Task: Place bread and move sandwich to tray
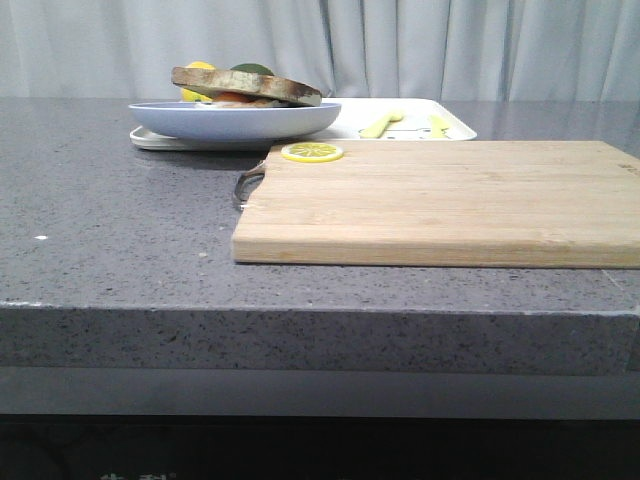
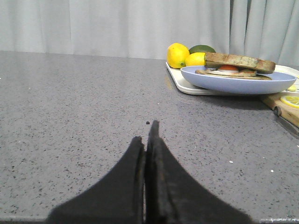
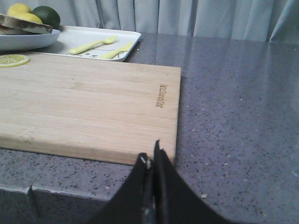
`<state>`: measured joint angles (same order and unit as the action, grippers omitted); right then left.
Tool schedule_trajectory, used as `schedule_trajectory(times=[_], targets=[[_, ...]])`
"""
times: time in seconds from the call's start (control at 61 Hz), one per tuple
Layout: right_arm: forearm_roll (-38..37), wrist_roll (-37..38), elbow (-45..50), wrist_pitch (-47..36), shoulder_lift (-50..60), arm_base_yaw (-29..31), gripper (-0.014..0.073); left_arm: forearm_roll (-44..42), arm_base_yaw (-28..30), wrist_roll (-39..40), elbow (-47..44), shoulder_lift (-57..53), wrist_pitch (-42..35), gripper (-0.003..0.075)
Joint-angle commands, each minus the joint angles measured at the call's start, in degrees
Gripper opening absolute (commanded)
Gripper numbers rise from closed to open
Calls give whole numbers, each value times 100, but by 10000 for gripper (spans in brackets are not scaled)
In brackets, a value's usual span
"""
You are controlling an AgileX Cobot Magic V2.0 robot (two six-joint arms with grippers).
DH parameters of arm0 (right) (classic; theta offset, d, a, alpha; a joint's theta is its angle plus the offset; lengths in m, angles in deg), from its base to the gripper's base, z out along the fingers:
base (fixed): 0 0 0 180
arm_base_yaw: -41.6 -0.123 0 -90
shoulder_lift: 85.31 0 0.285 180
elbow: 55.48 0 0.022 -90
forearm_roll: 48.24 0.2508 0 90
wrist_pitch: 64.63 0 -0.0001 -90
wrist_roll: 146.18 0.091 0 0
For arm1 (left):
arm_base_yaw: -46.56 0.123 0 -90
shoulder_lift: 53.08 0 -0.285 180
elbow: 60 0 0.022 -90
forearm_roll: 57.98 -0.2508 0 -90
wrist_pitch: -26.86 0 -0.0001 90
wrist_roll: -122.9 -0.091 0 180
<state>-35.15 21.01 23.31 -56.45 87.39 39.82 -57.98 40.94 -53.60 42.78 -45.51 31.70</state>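
- Now, the left gripper [image 2: 147, 140] has its fingers pressed together, empty, low over the bare grey counter [image 2: 84, 116].
- The right gripper [image 3: 153, 156] is likewise closed, at the near edge of the wooden cutting board [image 3: 88, 102].
- A lemon slice [image 1: 312, 152] lies on the board's far corner.
- The sandwich [image 1: 245, 88] sits on the blue plate [image 1: 235, 122], which rests on the white tray [image 1: 455, 130] beside a yellow fork [image 3: 93, 44].

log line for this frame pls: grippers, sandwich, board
left gripper: shut, empty, over counter | right gripper: shut, empty, at cutting board edge | sandwich: on blue plate, plate on tray | board: lemon slice only
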Motion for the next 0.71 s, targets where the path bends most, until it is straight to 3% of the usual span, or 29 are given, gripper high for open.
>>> schedule_trajectory(times=[0.0,0.541,0.689], targets=[[51,-19,-21,-559,138,12,-68,0,-41,53,-47,-120,-483,-17],[-61,10,-21,-662,139,12,-68,0,-41,53,-47,-120,-483,-17],[-955,977,-21,-760,139,18,-68,0,-41,53,-47,-120,-483,-17]])
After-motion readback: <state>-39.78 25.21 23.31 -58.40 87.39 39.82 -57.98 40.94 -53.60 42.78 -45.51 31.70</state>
